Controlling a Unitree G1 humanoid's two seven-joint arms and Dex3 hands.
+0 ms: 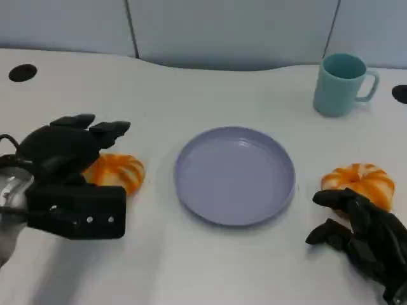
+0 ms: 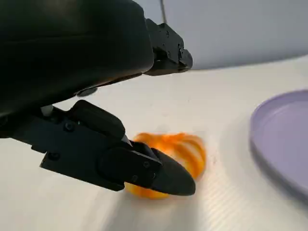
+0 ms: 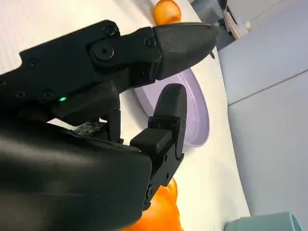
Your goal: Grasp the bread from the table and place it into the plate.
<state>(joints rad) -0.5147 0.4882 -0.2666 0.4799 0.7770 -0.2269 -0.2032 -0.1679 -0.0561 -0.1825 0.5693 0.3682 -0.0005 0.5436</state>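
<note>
Head view: the lilac plate (image 1: pixel 235 175) sits mid-table (image 1: pixel 191 89), bare. One orange bread (image 1: pixel 117 173) lies left of it, the left hand (image 1: pixel 67 152) hovering over it with fingers spread — holding nothing. A second bread (image 1: pixel 359 181) lies right of the plate, just beyond the right hand (image 1: pixel 359 232), which is loose and unladen. A teal mug (image 1: pixel 342 84) stands at the far right.

Left wrist view: the bread (image 2: pixel 180 151) rests on the table beyond the fingers (image 2: pixel 159 173), ungripped.

Right wrist view: fingers (image 3: pixel 168 120) parted, bread (image 3: pixel 161 211) beside them.

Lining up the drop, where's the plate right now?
In the head view the purple plate lies at the table's centre, between the two orange breads: one under the left hand, one by the right hand. The teal mug stands beyond it.
</note>
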